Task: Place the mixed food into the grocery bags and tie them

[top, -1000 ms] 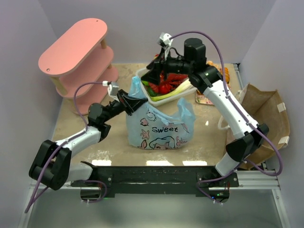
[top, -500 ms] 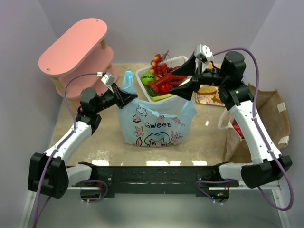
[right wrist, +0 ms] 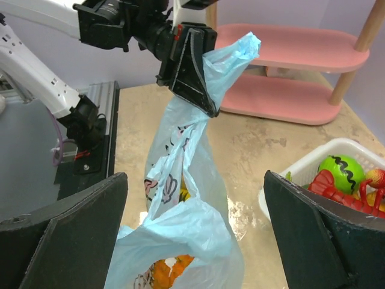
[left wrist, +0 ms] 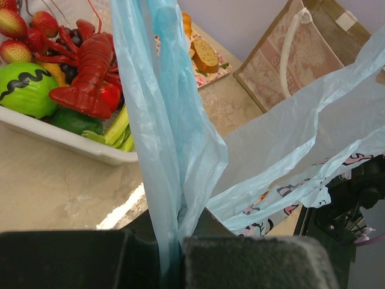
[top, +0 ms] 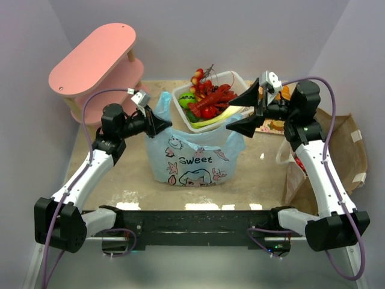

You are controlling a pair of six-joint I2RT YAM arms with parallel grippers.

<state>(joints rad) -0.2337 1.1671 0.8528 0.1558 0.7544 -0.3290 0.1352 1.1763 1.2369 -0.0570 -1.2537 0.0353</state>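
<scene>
From above: light-blue bag (top: 195, 159) stands mid-table before white basket (top: 237, 76); left gripper (top: 161, 125) clamped on its left handle, right gripper (top: 230, 116) spread wide at right handle. Left wrist: jaws pinch blue plastic; red lobster (left wrist: 90, 72) in basket. Right wrist: fingers (right wrist: 60, 235) apart, gripping nothing.

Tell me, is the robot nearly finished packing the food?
Not yet. Some food sits inside the blue bag. The left gripper pinches one bag handle; the right gripper is open, holding nothing. The lobster and fruit wait in the white basket, and the blue bag isn't tied.
</scene>
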